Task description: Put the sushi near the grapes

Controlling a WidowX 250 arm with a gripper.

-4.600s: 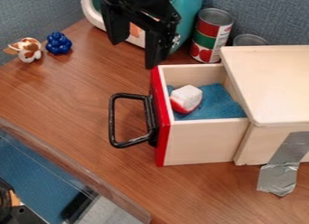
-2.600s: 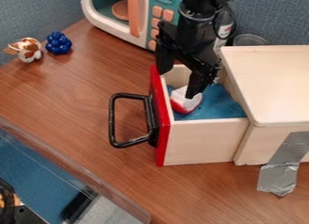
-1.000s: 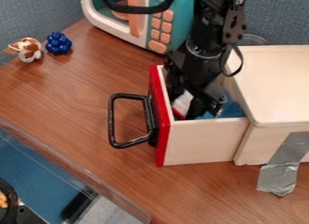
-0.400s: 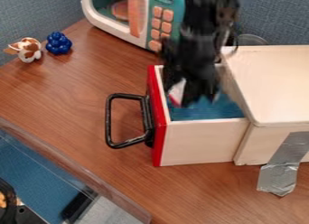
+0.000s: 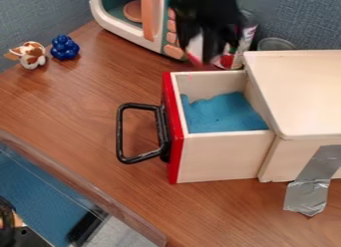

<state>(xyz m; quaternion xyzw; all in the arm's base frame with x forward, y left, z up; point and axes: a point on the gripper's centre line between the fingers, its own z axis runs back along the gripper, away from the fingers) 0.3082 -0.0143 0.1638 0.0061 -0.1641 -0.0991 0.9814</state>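
My black gripper [image 5: 198,51] is above the back edge of the open drawer, shut on the white and red sushi [image 5: 196,47], which is partly hidden between its fingers. The dark blue grapes [image 5: 65,47] lie on the table at the upper left, far to the left of the gripper, beside a small brown and white toy.
Below the gripper, the wooden drawer [image 5: 226,156] with a blue cloth and a black handle [image 5: 120,134] juts from its box [image 5: 299,91]. A toy microwave [image 5: 126,29] and cans [image 5: 274,44] stand behind. A clear-walled bin [image 5: 73,191] is at lower left.
The gripper came down into the drawer, took hold of the sushi and rose out toward the back with it. The drawer has shifted slightly left.
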